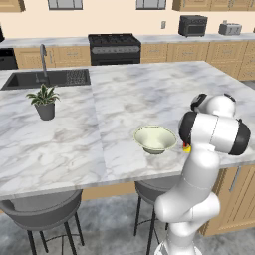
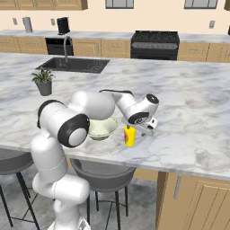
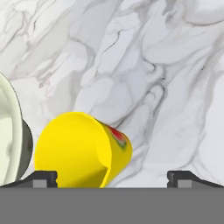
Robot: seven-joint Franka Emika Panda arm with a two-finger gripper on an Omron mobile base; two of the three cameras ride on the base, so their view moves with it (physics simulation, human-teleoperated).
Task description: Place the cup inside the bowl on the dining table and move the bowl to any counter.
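I am at the first step, reaching for the cup (image 2: 130, 135), which stands upright on the marble table (image 1: 124, 94) near its front edge, just beside the bowl (image 2: 102, 128) and apart from it. In the right base view the cup sits at about three o'clock from the bowl, with my claw (image 2: 144, 129) hanging right above and beside it. My claw is spread wide and holds nothing; in the hand view its two dark fingertips (image 3: 43, 178) rise at the bottom corners, far apart. There the cup (image 3: 83, 151) lies toward seven o'clock, close to the left fingertip instead of centred between the two, and the bowl's pale rim (image 3: 11, 127) shows at nine o'clock. From the left base view the bowl (image 1: 155, 138) is empty, and a sliver of yellow and red (image 1: 187, 147) peeks out at three o'clock from it behind my arm. I judge that the next move calls for shifting my claw sideways so the cup comes between the fingertips, then lowering around its wall and closing gently. The risk I see is clipping the cup with the near fingertip and tipping it, or nudging the bowl, since the two stand so close. Lifting the cup into the bowl and carrying the bowl to a counter are not yet begun.
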